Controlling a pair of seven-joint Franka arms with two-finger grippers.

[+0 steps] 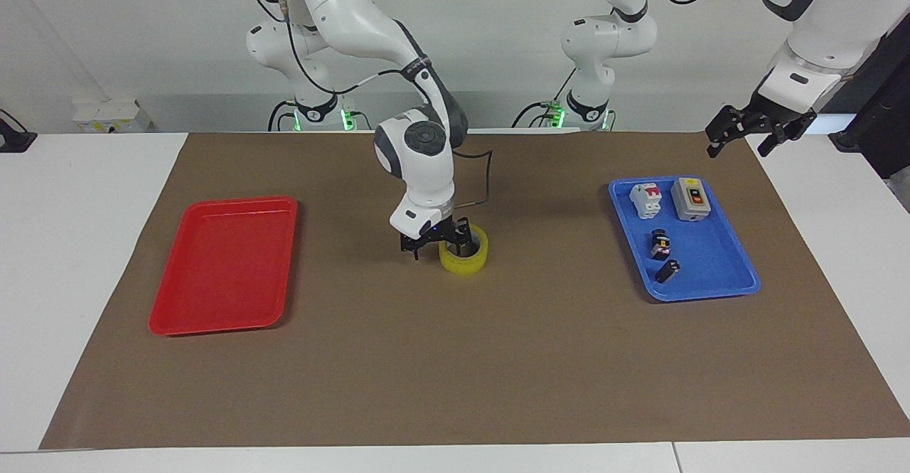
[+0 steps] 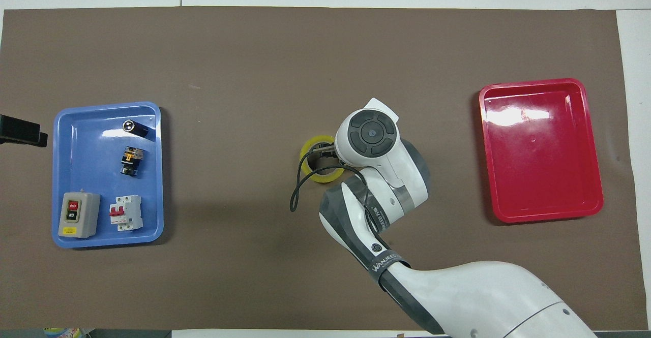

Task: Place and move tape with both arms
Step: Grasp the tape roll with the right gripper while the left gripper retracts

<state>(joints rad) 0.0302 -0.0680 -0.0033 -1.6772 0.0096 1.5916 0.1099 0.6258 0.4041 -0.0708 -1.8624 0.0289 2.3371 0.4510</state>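
Your right gripper [image 1: 435, 240] is down at the tape [image 1: 463, 254], mid-frame on the tabletop, fingers spread with one inside the ring. Your left gripper [image 1: 755, 130] hangs spread too, upper right of the facing view, off to the side of the blue tray [image 1: 711, 281].

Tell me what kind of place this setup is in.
Most likely a robotics lab bench. Two white arms are mounted at a white table covered with a brown mat. On it sit an empty red tray, a blue tray of electrical parts, and a tape roll, with the right gripper at the tape.
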